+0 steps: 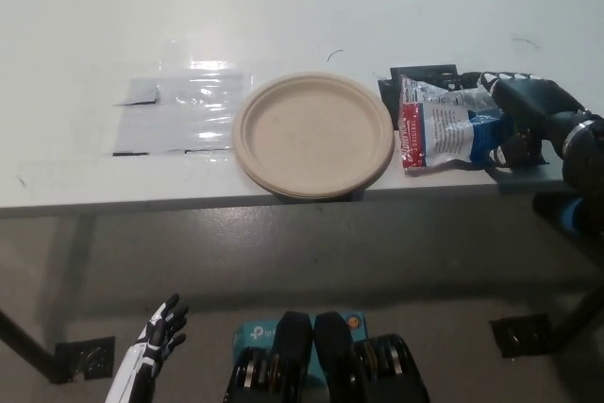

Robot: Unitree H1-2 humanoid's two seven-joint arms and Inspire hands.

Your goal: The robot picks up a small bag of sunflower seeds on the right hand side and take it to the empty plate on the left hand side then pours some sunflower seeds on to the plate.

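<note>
On the white desk [85, 35] the seed bag [442, 125] lies just right of the empty plate [314, 134], with the black right hand [517, 112] at its right end, fingers open around it, while the white left hand [156, 339] rests low below the desk edge, fingers loosely spread.

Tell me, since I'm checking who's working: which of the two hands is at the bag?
The black right hand: it is up on the table, at the seed bag. The white left hand hangs below the table edge, fingers apart, holding nothing.
</note>
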